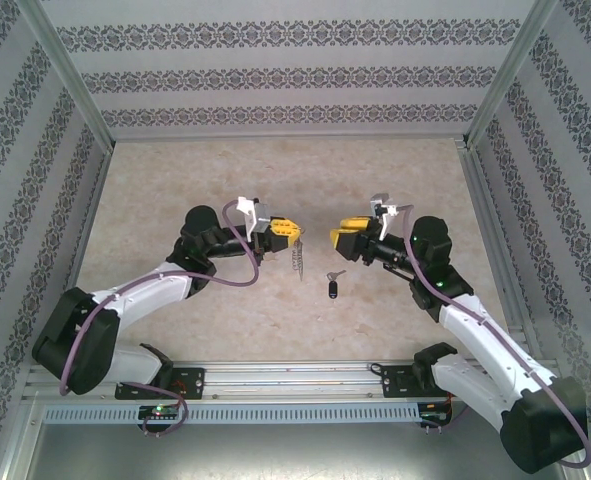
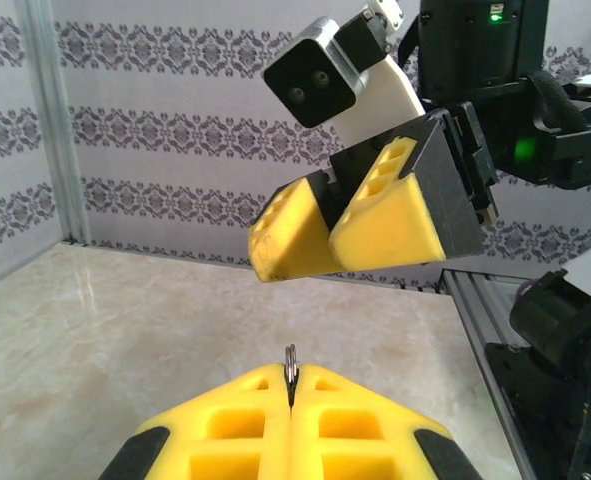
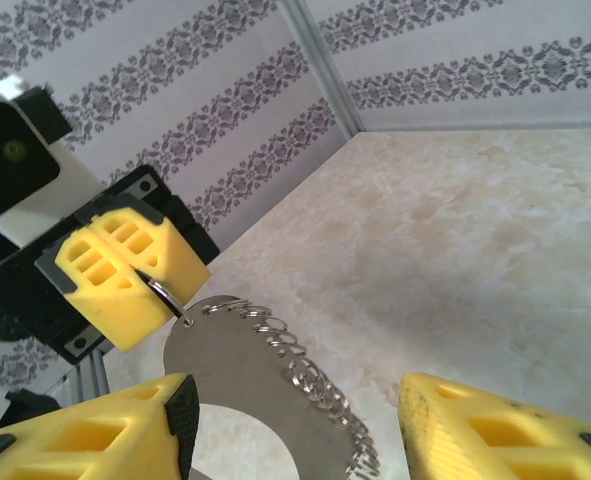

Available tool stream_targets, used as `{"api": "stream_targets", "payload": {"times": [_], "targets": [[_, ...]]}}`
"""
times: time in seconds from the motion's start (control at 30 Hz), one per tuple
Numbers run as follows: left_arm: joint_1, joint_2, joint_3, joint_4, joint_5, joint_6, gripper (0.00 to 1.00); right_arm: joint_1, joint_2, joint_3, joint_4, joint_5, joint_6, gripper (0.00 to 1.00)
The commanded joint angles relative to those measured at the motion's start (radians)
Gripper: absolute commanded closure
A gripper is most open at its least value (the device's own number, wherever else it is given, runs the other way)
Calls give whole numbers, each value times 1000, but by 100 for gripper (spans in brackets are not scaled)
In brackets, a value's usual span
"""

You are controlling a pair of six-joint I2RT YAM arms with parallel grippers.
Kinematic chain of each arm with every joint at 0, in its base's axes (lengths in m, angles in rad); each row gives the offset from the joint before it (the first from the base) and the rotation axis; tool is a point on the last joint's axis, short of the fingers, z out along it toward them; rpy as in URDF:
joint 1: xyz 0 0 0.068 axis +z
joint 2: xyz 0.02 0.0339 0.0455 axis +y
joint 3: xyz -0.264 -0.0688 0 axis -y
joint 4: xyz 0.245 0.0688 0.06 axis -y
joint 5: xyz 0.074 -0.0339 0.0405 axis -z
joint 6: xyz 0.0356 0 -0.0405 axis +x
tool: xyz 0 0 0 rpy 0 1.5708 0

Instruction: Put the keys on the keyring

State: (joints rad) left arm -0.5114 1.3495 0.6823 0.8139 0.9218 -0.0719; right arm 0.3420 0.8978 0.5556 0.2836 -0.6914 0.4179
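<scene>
Keyring (image 1: 297,258) pinched between left fingers (image 1: 281,230), key (image 1: 333,288) lying apart

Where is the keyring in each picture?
Top external: the keyring dangles mid-table from the left end effector.
Left wrist: its small ring pokes up at bottom centre, pinched between yellow fingers.
Right wrist: its grey loop and chain hang at lower centre.
Shared landmark: the left end effector's yellow fingers pinching it.
</scene>
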Motion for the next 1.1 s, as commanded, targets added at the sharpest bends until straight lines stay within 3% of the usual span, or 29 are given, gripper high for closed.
{"api": "stream_targets", "payload": {"times": [0.0,0.57,1.07], "targets": [[-12,3,63,-53,78,28,100,-9,21,-6,48,-76,-66,44],[-13,6,228,-441,175,44,100,10,110,59,105,-293,-71,50],[-12,9,227,-446,195,19,100,89,182,128,130,-291,-86,57]]}}
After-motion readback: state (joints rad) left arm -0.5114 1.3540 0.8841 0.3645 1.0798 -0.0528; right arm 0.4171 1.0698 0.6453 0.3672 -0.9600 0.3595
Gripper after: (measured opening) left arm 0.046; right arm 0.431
